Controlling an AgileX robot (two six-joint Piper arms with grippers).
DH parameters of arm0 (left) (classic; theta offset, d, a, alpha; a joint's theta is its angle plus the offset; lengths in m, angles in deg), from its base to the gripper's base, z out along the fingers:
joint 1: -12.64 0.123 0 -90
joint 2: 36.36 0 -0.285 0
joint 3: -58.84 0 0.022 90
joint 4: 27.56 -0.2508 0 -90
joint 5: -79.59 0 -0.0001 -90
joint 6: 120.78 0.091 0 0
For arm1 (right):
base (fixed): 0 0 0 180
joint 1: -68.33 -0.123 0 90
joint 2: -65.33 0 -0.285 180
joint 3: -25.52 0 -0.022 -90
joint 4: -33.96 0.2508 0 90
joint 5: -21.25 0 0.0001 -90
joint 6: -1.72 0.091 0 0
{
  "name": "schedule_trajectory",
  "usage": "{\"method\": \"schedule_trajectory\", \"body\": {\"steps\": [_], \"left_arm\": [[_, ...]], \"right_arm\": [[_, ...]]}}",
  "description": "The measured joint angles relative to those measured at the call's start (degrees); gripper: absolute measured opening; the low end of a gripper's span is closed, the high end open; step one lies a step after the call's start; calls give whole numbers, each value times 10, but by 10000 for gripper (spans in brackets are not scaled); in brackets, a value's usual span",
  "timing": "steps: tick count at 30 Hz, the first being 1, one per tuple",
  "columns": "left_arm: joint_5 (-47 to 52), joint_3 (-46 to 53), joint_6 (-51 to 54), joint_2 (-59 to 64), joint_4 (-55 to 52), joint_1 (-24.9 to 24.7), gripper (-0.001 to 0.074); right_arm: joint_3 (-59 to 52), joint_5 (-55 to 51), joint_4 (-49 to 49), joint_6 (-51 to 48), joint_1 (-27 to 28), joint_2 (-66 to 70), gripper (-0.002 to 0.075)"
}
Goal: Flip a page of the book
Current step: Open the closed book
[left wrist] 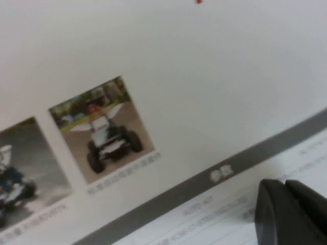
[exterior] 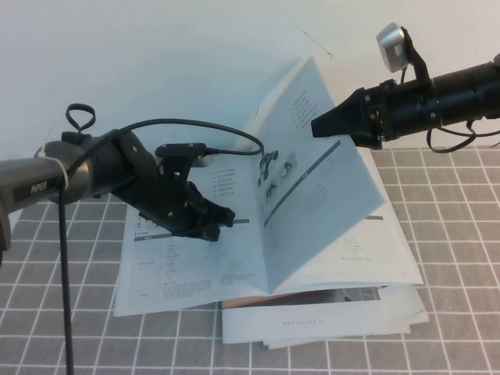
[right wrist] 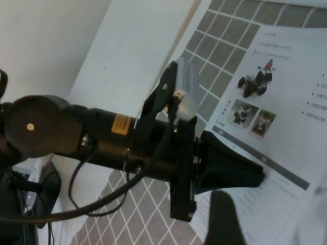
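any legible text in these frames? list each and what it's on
"PiPER": on the left arm, behind the left gripper resting on the book.
Dark grey bar on the lifted page: two white characters, too blurred to read.
Page tables and photo captions: too small.
Yellow label on the left arm: unreadable.
Right gripper, at the page's top edge: no text.

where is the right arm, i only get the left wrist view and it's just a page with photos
Observer: The right gripper is up against the upper part of the raised page.
Operator: is that page flat
Observer: No, it stands tilted above the open book, not laid down on either side.
Operator: and where's my left gripper on the book
Observer: The left gripper sits low over the book's left half, pointing toward the page.
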Motion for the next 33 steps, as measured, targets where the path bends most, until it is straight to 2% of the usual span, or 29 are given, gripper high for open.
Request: {"method": "schedule_trajectory", "body": {"steps": [6, 11, 20, 27, 33], "left_arm": [[34, 0, 42, -71, 15, -7, -4], [81, 0, 56, -173, -7, -45, -4], [93, 0, 100, -268, -99, -205, -4], [25, 0, 102, -257, -247, -319, -4], [-38, 0, 102, -216, -409, -363, -4]], "right_arm": [[0, 0, 0, 1, -13, 0, 426], [0, 0, 1, 3, -24, 0, 426], [0, 0, 26, -10, -45, 0, 422], [0, 0, 28, -11, -45, 0, 415], [0, 0, 28, -11, -45, 0, 410]]}}
